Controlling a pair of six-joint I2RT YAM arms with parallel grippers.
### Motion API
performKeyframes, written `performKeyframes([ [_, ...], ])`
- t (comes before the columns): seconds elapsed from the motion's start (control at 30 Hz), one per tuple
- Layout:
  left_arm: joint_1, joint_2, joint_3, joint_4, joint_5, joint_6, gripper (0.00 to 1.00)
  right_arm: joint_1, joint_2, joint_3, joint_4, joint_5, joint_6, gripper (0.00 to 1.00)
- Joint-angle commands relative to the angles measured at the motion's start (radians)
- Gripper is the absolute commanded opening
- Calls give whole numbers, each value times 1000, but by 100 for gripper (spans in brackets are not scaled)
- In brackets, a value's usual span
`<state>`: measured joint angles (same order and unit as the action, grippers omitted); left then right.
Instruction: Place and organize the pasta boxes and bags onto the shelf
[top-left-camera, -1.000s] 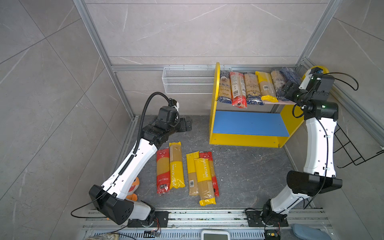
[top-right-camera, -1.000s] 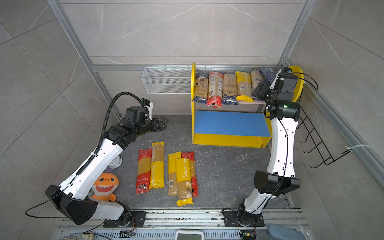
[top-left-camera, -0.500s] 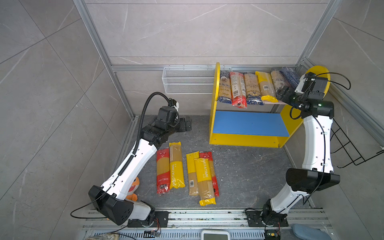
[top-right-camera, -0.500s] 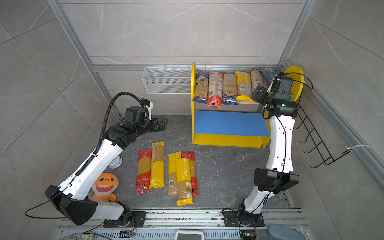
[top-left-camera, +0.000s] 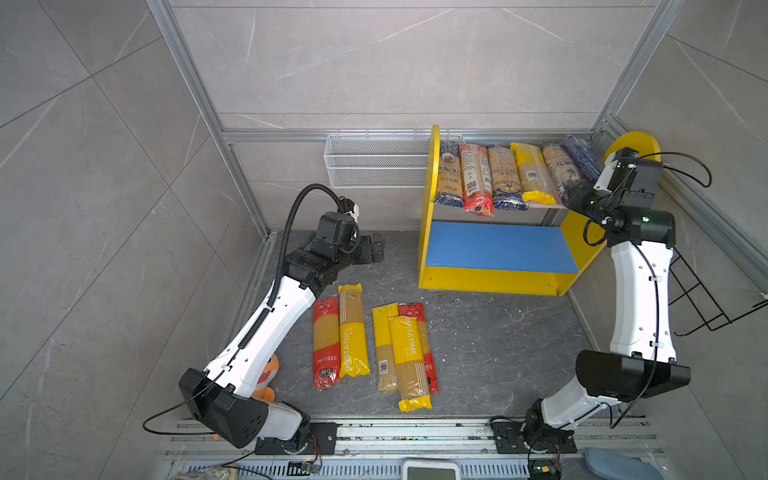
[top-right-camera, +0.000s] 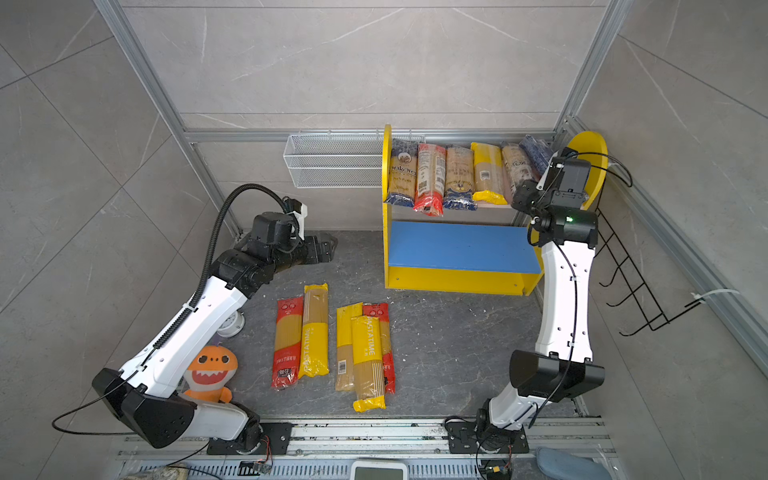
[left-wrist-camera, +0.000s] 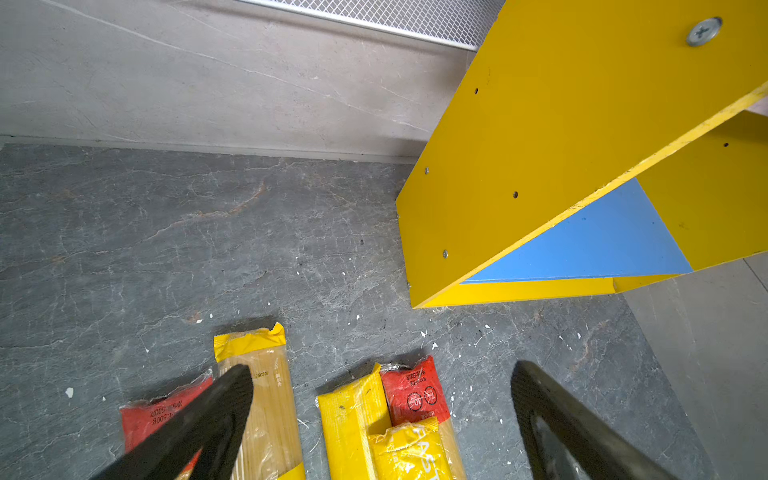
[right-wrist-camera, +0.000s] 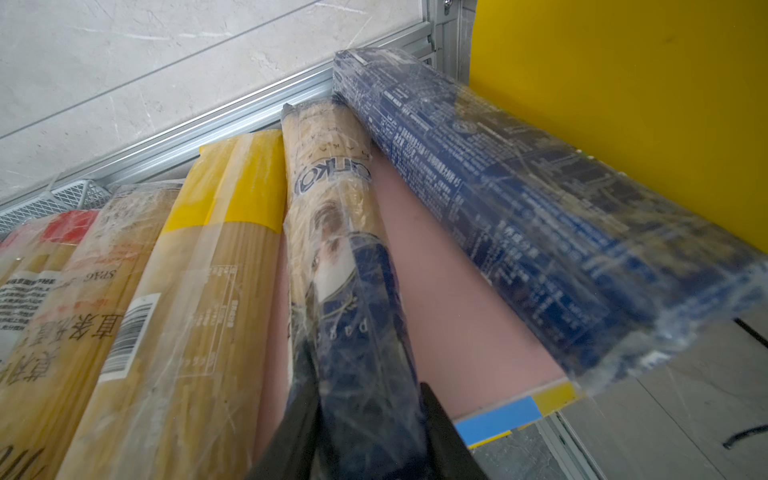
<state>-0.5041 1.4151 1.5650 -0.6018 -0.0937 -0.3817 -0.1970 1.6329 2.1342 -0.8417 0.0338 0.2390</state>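
Your right arm stands upright beside the shelf (top-left-camera: 490, 284), with its wrist bent in over the pink upper board (right-wrist-camera: 436, 291). The right gripper (right-wrist-camera: 365, 384) is clamped on the near end of a blue-ended spaghetti bag (right-wrist-camera: 332, 232). That bag lies on the board between a yellow-ended bag (right-wrist-camera: 232, 216) and the dark blue bag (right-wrist-camera: 519, 216).

Your left arm reaches forward. The left gripper (left-wrist-camera: 382, 372) is spread wide and holds nothing.

Five spaghetti packs (top-left-camera: 353, 332) lie on the floor near the left gripper. The upper board carries six packs in a row.
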Motion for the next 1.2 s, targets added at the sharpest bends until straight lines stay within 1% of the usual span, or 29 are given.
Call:
performKeyframes([
  [0.0,-1,-3,36,18,22,9,100,-4,-35,-29,-88,28,-11,21],
  [0.07,-1,-3,36,22,23,12,100,-11,-36,-31,-86,-9,3,18],
  [0.13,-1,-5,30,26,27,14,100,-36,-27,-21,-79,-91,43,17],
  [0.27,0,-14,13,32,27,13,100,-113,5,-7,-31,-317,185,11],
  [0.33,0,-20,8,33,23,14,100,-136,7,-29,16,-386,240,10],
  [0.4,0,-26,3,33,17,14,100,-152,5,-40,49,-435,280,8],
  [0.53,-1,-28,5,24,11,21,100,-159,7,-28,50,-468,294,6],
  [0.77,0,-8,20,28,30,27,100,-157,-38,-52,58,-530,321,5],
  [0.9,0,4,26,29,46,30,100,-158,-66,-62,44,-522,318,5],
  [1.03,1,2,24,33,49,33,100,-158,-83,-77,42,-553,325,5],
  [1.17,-1,-1,22,34,55,35,100,-159,-98,-96,57,-558,336,5],
])
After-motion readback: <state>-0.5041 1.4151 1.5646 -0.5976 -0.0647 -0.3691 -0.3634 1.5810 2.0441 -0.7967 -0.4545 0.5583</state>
